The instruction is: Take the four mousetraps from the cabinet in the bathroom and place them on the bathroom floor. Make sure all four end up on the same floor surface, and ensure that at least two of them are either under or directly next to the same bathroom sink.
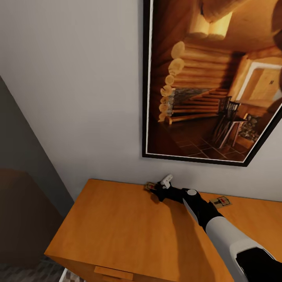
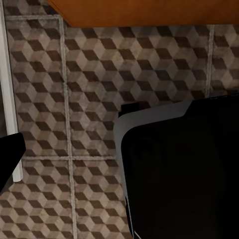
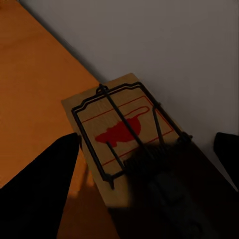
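Note:
A mousetrap (image 1: 150, 186) is held just above the orange-brown cabinet (image 1: 117, 223), close against the white wall. My right gripper (image 1: 157, 188) holds it. In the right wrist view the same mousetrap (image 3: 119, 124), a wooden board with a red mouse print and dark wire, lies between the two dark fingertips (image 3: 50, 174), which stand spread on either side of it. Another mousetrap (image 1: 220, 202) rests on the cabinet top further right, beside my forearm. The left wrist view looks down on the cube-patterned bathroom floor (image 2: 89, 74) and the cabinet's edge (image 2: 149, 12).
A large black-framed picture of a log cabin interior (image 1: 211, 78) hangs on the wall above the cabinet. A drawer handle (image 1: 113, 272) shows on the cabinet front. A dark grey surface (image 1: 19, 156) stands at the left. The robot's dark body (image 2: 184, 174) covers part of the floor.

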Robot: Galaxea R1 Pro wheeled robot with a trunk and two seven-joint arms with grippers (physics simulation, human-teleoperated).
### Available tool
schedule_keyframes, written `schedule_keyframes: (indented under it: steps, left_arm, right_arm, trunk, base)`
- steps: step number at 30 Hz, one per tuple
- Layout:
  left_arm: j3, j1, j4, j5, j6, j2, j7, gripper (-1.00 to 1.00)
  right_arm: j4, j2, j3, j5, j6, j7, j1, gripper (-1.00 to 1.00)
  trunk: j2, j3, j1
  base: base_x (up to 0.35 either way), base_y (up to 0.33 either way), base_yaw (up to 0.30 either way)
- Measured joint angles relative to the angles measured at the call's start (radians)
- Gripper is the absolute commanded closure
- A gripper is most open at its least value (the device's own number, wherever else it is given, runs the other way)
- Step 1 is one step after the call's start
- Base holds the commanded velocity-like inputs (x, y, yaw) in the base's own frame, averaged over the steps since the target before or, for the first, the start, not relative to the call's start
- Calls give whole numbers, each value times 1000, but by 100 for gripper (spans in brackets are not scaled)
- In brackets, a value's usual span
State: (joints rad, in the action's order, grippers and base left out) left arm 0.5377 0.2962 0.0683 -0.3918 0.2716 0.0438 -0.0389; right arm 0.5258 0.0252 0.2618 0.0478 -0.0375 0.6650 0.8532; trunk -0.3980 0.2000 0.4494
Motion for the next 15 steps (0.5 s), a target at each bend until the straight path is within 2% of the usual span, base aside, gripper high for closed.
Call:
schedule_keyframes:
  steps: [7, 15]
  left_arm:
    - [0, 0, 0, 0, 0, 0, 0, -100]
    - [0, 0, 0, 0, -1, 0, 0, -100]
  right_arm:
    - [11, 0, -2, -3, 7, 7, 0, 100]
    - [12, 0, -1, -3, 8, 7, 0, 100]
  trunk:
    - [0, 0, 0]
    - [0, 0, 1]
  base:
    - [-47, 0, 0]
    - [-246, 69, 0]
